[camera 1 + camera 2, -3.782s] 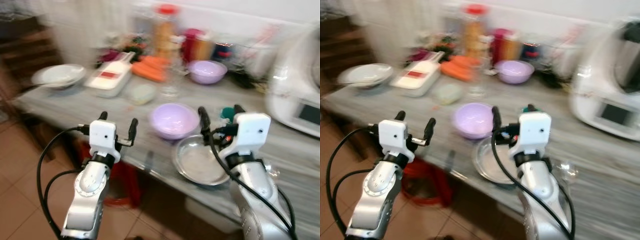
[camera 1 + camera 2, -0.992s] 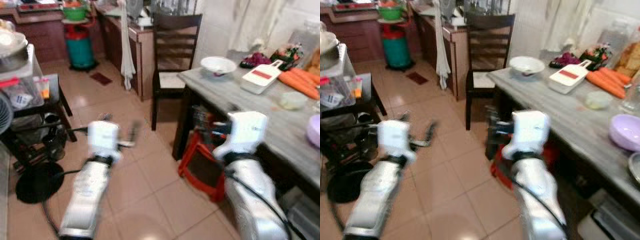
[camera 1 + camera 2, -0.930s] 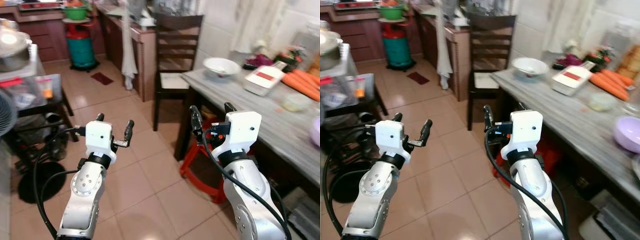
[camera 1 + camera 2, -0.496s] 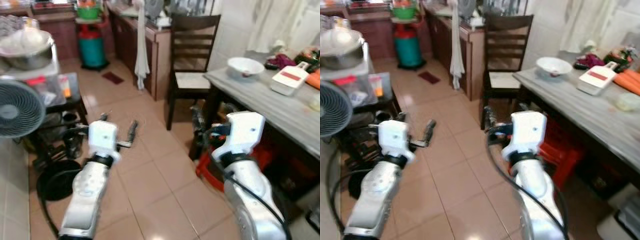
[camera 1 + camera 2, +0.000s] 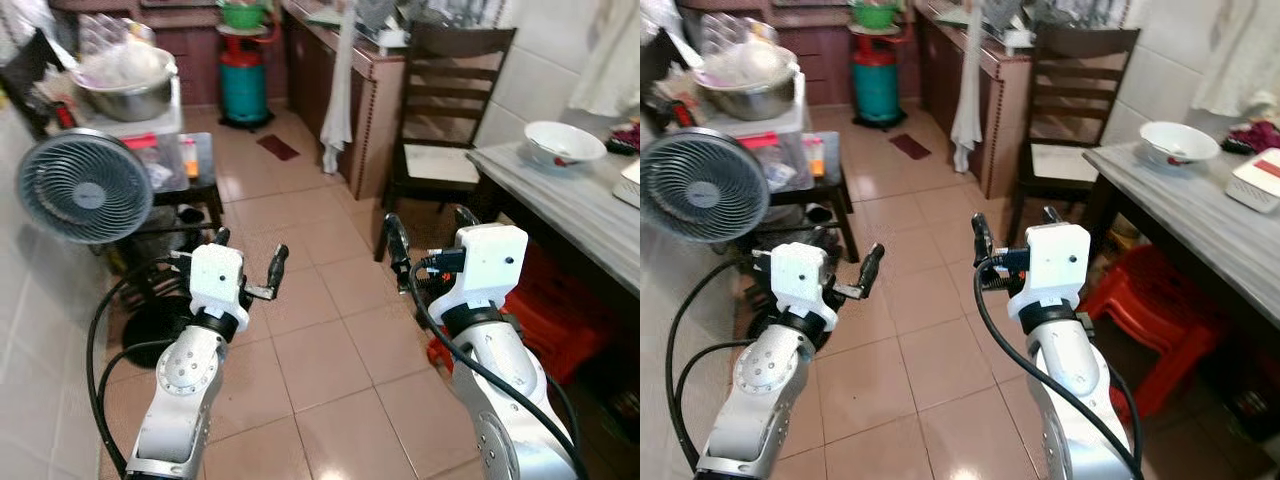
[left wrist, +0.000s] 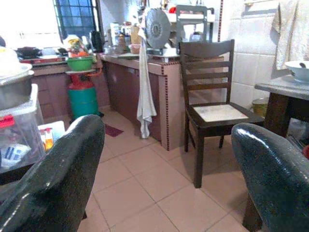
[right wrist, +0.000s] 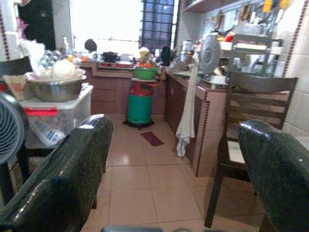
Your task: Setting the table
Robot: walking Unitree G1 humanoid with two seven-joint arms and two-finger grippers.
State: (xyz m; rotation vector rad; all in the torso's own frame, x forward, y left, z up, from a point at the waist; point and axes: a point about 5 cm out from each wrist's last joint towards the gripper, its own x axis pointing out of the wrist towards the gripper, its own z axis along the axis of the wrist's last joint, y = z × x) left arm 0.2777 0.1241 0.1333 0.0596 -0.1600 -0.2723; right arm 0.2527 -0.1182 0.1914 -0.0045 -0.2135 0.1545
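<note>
Swinging away from the table (image 5: 585, 205), the head camera is now taking in more tiled floor (image 5: 310, 350) and a fan (image 5: 85, 187) at 10 o'clock. Both arms are hovering over the floor: the left tool (image 5: 247, 262) and right tool (image 5: 428, 240) are each gaping wide, gripping nothing. At 2 o'clock, a white bowl (image 5: 563, 143) is sitting upright on the table's far end, beside a dark chair (image 5: 440, 120).

A grey marbled table (image 5: 585, 215) stands at the right, with a white bowl (image 5: 563, 142) upright near its corner.
</note>
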